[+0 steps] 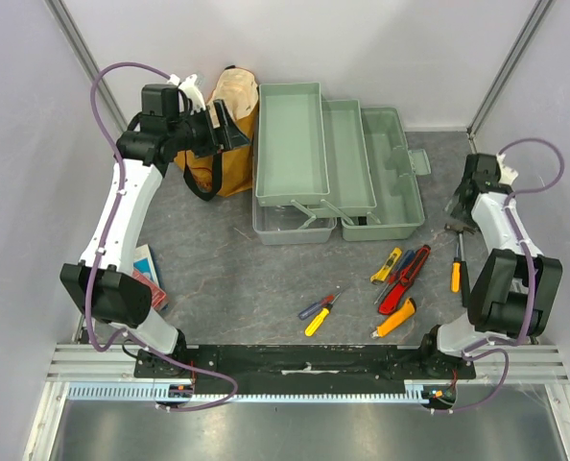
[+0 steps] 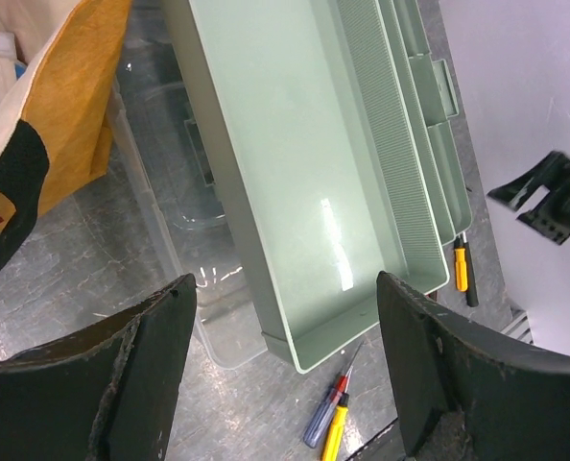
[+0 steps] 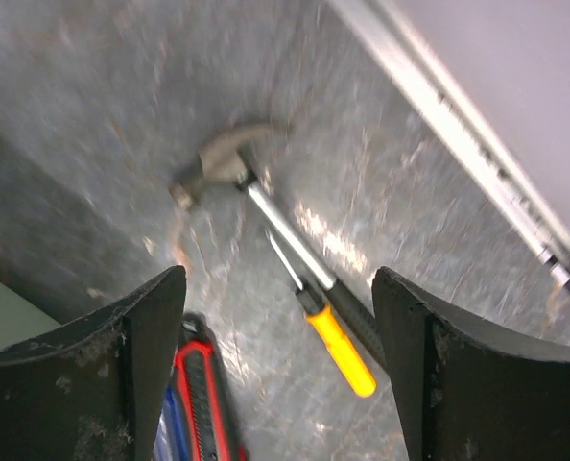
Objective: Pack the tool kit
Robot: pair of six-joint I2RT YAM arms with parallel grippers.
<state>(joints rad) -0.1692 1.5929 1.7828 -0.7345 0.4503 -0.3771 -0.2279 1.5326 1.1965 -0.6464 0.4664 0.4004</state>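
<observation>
- Top view: the toolbox point(image 1: 338, 163) stands open at the far middle of the table point(image 1: 227, 279), and loose tools point(image 1: 403, 286) lie near right. A careless arm swing could scatter them.
- Left wrist view: my left pincer point(image 2: 285, 370) hangs wide and empty just left of the tray point(image 2: 304, 192). If I drop straight down, a finger may catch its rim and tip the box.
- Right wrist view: my right pincer point(image 3: 278, 288), wide and empty, is above the hammer point(image 3: 223, 163). Its shaft lies just beside a yellow screwdriver point(image 3: 341, 353), so I might pinch both.
</observation>
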